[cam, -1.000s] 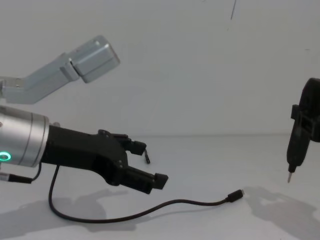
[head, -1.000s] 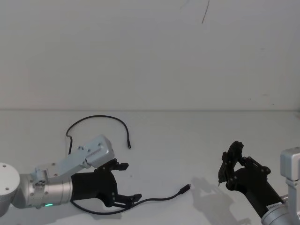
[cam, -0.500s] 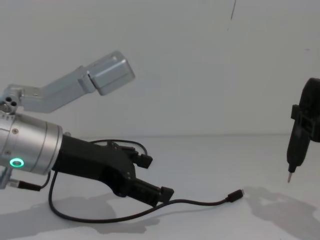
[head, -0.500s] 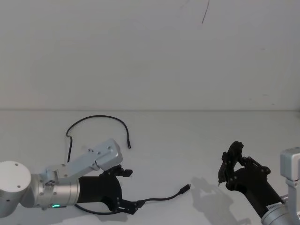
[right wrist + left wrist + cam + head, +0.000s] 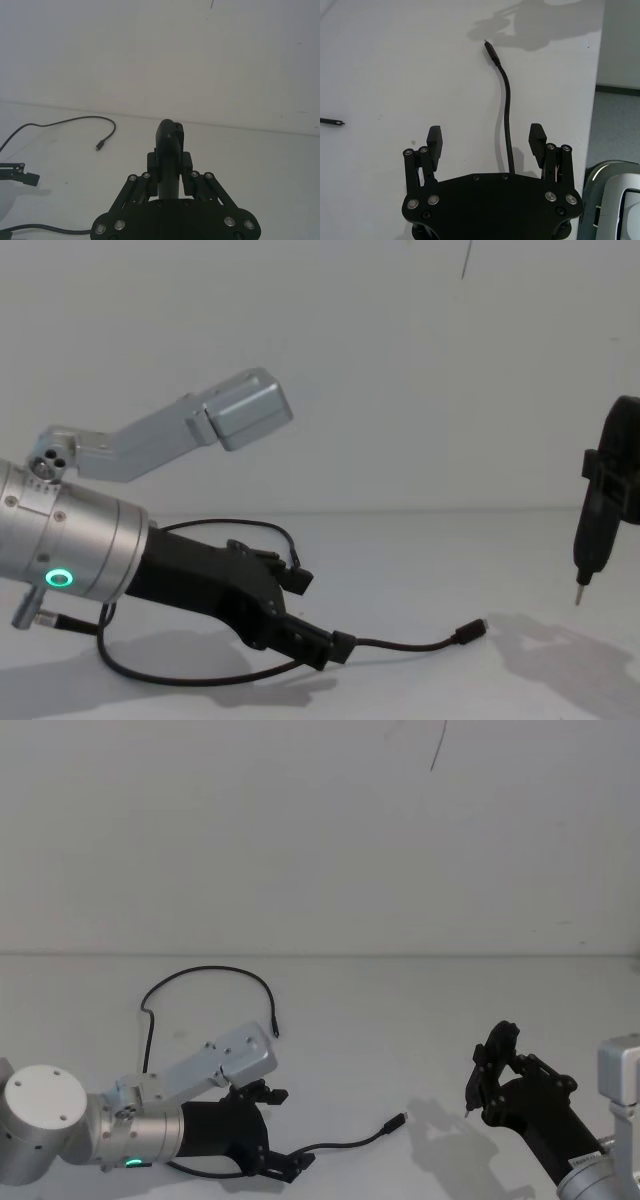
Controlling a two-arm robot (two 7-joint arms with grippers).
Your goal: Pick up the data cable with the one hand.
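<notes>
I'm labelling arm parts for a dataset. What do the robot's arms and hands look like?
The left hand is black, angular, two-fingered, on a thick silver cylinder with a green glowing ring and a grey bracket. The right hand is black with silver screws.

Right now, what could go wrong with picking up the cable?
The thin black data cable lies off-centre between the open fingers of the black two-fingered left gripper; closing may nudge it, not clamp it. It lies flat on the white table; the fingers could scrape the surface or close above it. The black right gripper waits aside.
</notes>
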